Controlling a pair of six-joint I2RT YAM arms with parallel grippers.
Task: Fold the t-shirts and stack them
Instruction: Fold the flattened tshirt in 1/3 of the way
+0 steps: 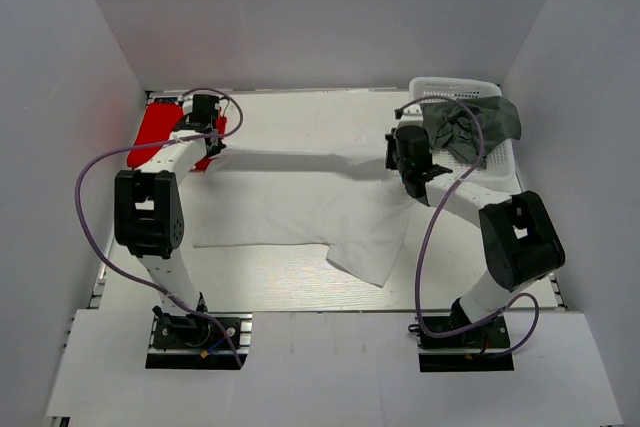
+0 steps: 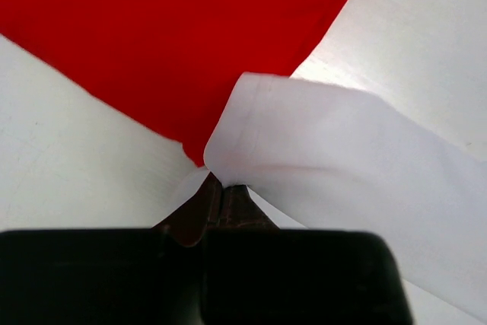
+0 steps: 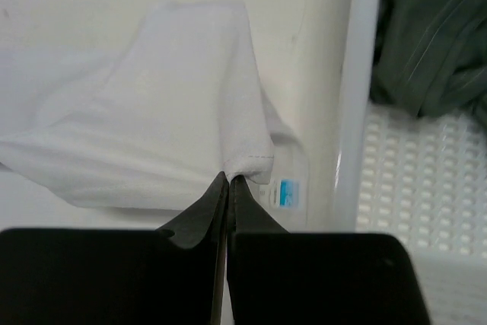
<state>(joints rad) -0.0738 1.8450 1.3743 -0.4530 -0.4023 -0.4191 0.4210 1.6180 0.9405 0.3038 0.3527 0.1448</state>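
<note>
White t-shirt [image 1: 300, 212]: lay spread across the middle of the surface [image 1: 300, 117], its far edge drawn taut between the two arms, one sleeve trailing toward the near edge.
Left fingers [image 2: 209, 205]: I saw them pinched shut on a hemmed corner of that shirt, right at the edge of the red cloth.
Right fingers [image 3: 213, 205]: I noted them likewise closed on the opposite hemmed corner, beside the basket wall; a small blue-printed label showed just next to them.
Red t-shirt [image 1: 160, 132]: lay flat at the far left corner, partly under the left arm.
Dark grey-green t-shirt [image 1: 470, 127]: sat bunched in the white lattice basket [image 1: 455, 87] at the far right.
</note>
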